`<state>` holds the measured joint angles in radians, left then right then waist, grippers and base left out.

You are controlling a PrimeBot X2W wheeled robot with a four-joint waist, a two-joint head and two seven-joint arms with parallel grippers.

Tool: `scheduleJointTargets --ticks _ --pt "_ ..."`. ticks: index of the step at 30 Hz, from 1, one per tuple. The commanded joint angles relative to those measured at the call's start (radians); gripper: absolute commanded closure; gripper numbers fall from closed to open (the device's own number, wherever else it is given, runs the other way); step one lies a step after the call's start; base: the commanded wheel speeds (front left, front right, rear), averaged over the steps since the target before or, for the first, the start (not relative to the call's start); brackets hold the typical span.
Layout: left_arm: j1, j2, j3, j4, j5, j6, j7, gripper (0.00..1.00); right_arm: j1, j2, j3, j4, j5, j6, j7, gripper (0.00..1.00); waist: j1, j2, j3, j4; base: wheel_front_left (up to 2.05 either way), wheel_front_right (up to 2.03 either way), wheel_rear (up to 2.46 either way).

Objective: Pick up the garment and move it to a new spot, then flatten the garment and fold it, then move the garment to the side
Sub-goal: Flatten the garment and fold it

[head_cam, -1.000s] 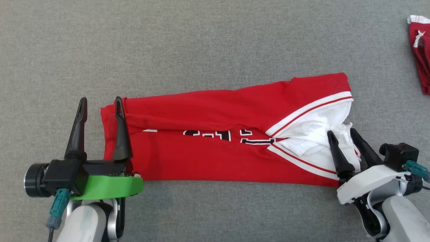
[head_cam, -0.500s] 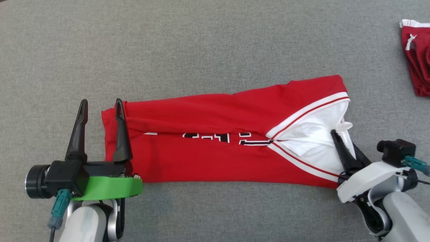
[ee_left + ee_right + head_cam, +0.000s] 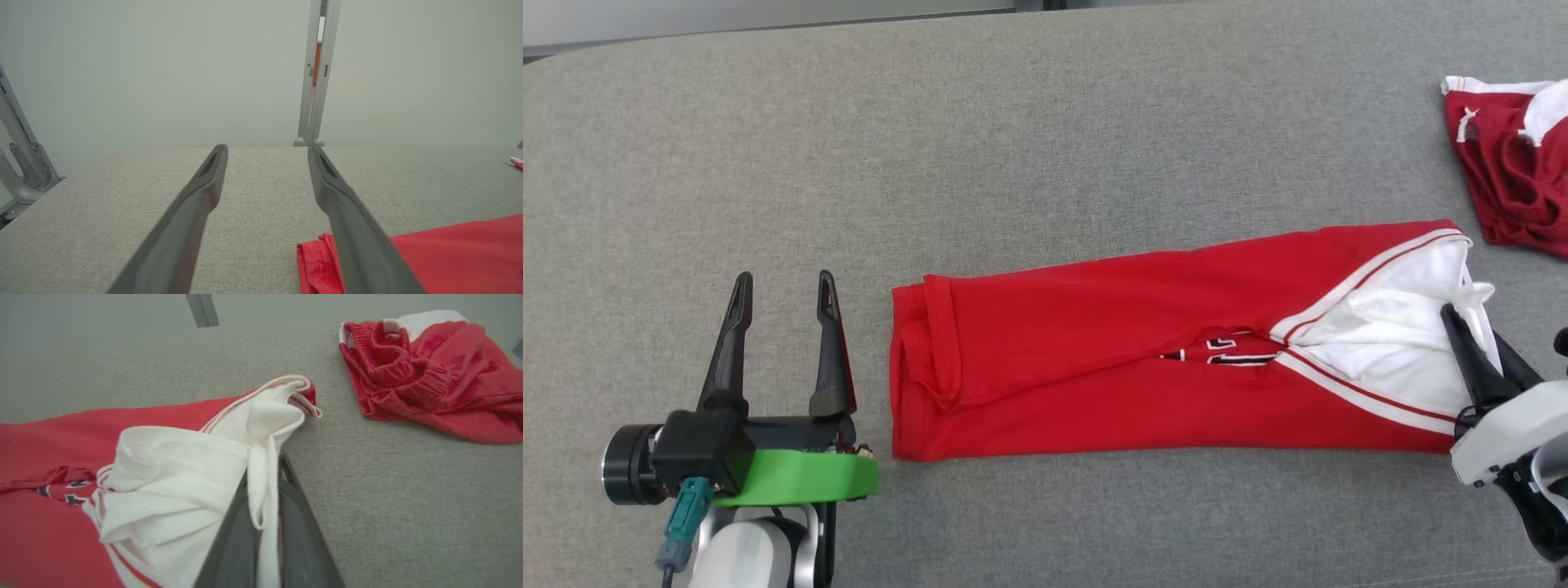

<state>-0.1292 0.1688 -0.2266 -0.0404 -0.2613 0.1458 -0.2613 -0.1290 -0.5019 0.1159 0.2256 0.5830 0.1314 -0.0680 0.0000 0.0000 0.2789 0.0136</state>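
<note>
The garment (image 3: 1094, 359) is a red jersey with white trim, folded into a long strip across the grey surface. Its white collar end (image 3: 184, 477) lies at the right, and black lettering peeks out at the middle fold. My right gripper (image 3: 1470, 343) is shut on the white fabric at that right end; in the right wrist view the cloth (image 3: 261, 490) is pinched between the two dark fingers. My left gripper (image 3: 784, 286) stands open to the left of the garment's hem, apart from it. The hem corner (image 3: 318, 265) sits just right of the left gripper's right finger.
A second crumpled red garment (image 3: 1511, 163) with white trim lies at the far right, also seen close by in the right wrist view (image 3: 429, 375). The grey padded surface (image 3: 1013, 163) stretches wide behind. A metal post (image 3: 316, 73) rises beyond its far edge.
The right gripper shut on the white collar end and the garment slid to the right, away from the left gripper. The camera has also shifted, showing the far edge of the surface.
</note>
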Motion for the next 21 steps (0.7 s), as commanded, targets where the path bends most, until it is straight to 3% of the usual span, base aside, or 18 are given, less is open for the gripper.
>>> scheduleJointTargets --ticks 1,6,11,21 --pt "0.011 -0.003 0.003 0.002 0.005 -0.004 -0.005 0.0 -0.019 -0.005 0.005 -0.036 -0.018 -0.001 0.023 1.0 0.0 0.0 -0.012 -0.008 0.0 0.0 0.0" --pt "0.015 -0.014 -0.001 0.009 0.008 -0.014 -0.005 0.0 -0.092 0.015 0.109 -0.263 -0.092 -0.001 0.205 1.0 0.0 0.0 -0.03 -0.008 0.0 0.0 0.0" --pt "-0.005 -0.022 -0.006 0.016 0.011 -0.026 -0.005 0.0 -0.183 0.082 0.282 -0.346 -0.091 -0.001 0.302 1.0 0.0 0.0 -0.024 0.012 0.0 0.0 0.0" --pt "-0.043 -0.051 -0.01 0.029 0.018 -0.047 -0.005 0.0 -0.308 0.364 0.5 -0.138 0.006 -0.001 0.251 1.0 0.0 0.0 0.021 0.067 0.0 0.0 0.0"
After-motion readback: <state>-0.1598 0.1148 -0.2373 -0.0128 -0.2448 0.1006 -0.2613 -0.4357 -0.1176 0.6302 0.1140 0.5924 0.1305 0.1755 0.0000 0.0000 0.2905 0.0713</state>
